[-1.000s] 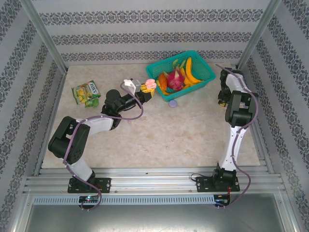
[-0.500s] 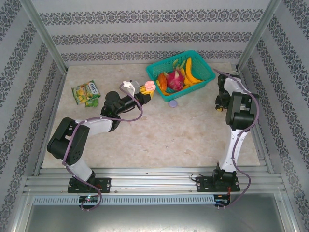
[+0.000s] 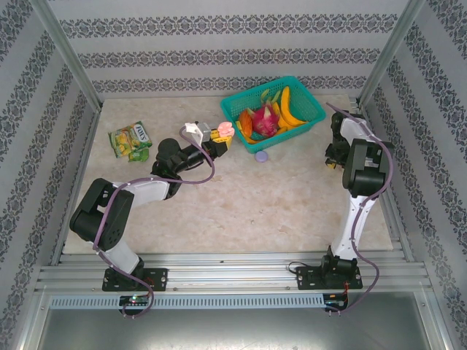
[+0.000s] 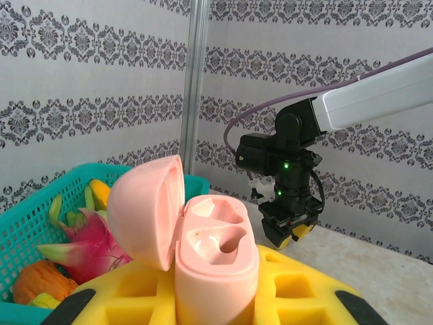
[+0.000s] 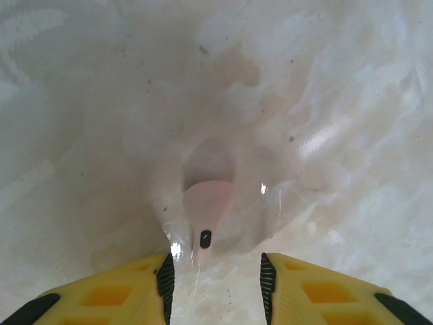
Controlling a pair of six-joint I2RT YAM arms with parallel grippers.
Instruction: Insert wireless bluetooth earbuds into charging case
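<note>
My left gripper (image 3: pixel 221 135) is shut on the pink charging case (image 4: pixel 216 250), holding it upright near the basket. The case's lid is swung open to the left, and both wells look empty. A pale pink earbud (image 5: pixel 206 210) with a dark spot on its stem lies on the table at the right side. My right gripper (image 5: pixel 213 277) hovers low over it, open. The bud lies just ahead of the fingertips, closer to the left finger, and touches neither. From the left wrist view the right gripper (image 4: pixel 291 230) points down at the table. Other earbuds are out of view.
A teal basket (image 3: pixel 288 133) of fruit stands at the back, just beside the held case. A small round purple case (image 3: pixel 261 156) lies on the table in front of it. A green snack packet (image 3: pixel 130 141) lies at the left. Patterned walls close in on three sides.
The right gripper has shifted slightly left and lower over the table, and its jaws have narrowed. The left gripper holds the case almost where it was.
</note>
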